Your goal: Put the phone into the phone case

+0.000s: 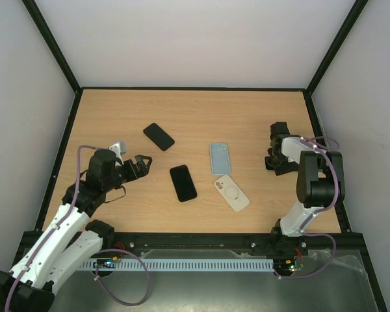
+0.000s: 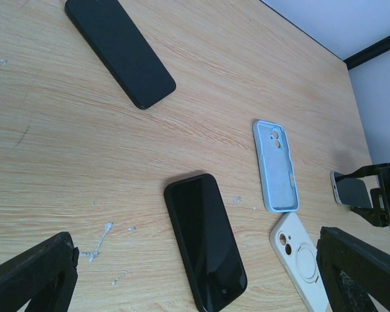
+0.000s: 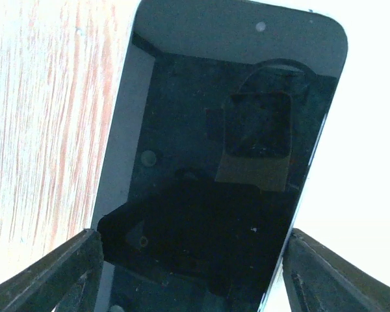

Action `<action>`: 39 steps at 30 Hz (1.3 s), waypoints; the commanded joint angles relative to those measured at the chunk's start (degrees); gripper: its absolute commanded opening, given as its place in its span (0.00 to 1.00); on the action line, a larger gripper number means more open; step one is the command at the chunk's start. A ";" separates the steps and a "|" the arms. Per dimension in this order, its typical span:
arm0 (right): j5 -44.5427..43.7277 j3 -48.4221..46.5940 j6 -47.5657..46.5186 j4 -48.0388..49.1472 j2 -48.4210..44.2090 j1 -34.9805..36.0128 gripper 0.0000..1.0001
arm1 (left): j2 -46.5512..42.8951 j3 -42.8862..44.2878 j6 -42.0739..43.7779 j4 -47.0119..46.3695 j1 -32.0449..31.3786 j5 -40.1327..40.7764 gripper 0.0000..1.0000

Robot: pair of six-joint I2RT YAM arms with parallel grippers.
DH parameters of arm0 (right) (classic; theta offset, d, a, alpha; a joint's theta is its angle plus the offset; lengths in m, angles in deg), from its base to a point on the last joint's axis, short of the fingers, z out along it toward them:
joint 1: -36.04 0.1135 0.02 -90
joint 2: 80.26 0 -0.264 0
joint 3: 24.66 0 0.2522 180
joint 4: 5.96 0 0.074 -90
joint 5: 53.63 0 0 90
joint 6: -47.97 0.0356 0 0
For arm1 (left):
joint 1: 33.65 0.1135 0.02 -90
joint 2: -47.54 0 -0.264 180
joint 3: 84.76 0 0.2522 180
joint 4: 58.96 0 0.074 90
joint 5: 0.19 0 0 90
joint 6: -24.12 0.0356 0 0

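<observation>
The phone (image 3: 214, 162) lies screen up at the right side of the tabletop (image 1: 247, 117), under the right pincer (image 3: 194, 237). Its fingers (image 3: 58, 273) meet both long edges of the phone, so we read it as closed on the phone, though we cannot judge how firmly. The left pincer (image 1: 142, 166) stands wide and holds nothing, high over the left of the tabletop.

We take the phone for a stiff, fairly dense slab with smooth glass and slick sides. It should not flex, but it could slip or pivot between narrow fingers, and a drop would risk the screen. The long edges near the middle seem the right hold. That keeps it balanced and leaves the corners free to enter a case.

The blue case (image 1: 220, 158) lies mid-tabletop, apparently open side up. We expect it to be light and rubbery, so it may slide or curl when the phone presses in and may need pinning by the other arm. The white case (image 1: 232, 193) lies just beside it, and which of the two is meant we cannot tell.

In the top view the right pincer hides the phone. In the wrist view the phone's near end is cut off and the surface to its right is washed out. Whether the matte black slab (image 1: 158, 136) and the glossy black slab (image 1: 182, 183) are phones or cases is unclear.
</observation>
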 commanded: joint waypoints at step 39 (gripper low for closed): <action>7.00 -9.13 10.35 -8.85 8.19 -3.64 0.95 | -1.66 -1.64 -1.05 0.40 0.47 0.12 0.99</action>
